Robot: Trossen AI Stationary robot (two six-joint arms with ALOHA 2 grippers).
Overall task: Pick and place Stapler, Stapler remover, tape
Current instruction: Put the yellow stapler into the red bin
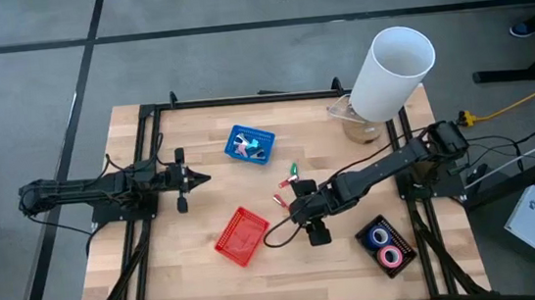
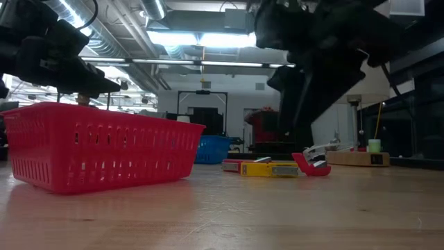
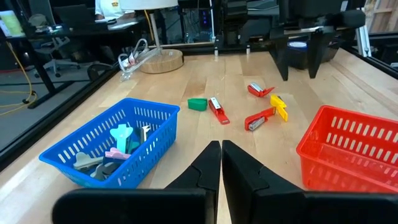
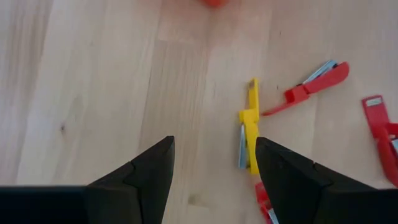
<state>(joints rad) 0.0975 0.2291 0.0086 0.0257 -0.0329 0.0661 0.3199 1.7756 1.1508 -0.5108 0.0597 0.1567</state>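
My right gripper (image 4: pixel 214 146) is open and points down at the table's middle (image 1: pixel 305 208), touching nothing. A small yellow stapler (image 4: pixel 249 132) lies flat on the wood just by one of its fingers, also seen in the low view (image 2: pixel 268 169). Small red pieces (image 4: pixel 309 87) lie around it. Blue and pink tape rolls sit in a black tray (image 1: pixel 387 245) near the right front. A silvery-grey piece (image 3: pixel 144 132) lies in the blue basket (image 3: pixel 118 146); whether it is the stapler remover I cannot tell. My left gripper (image 3: pixel 221 163) is shut and waits at the table's left (image 1: pixel 192 180).
A red basket (image 1: pixel 241 236) stands left of my right gripper. The blue basket (image 1: pixel 249 144) sits farther back. A green piece (image 3: pixel 198 104) and a red one (image 3: pixel 217 110) lie between them. A tall white cylinder (image 1: pixel 393 71) on a round wooden base stands at the far right corner.
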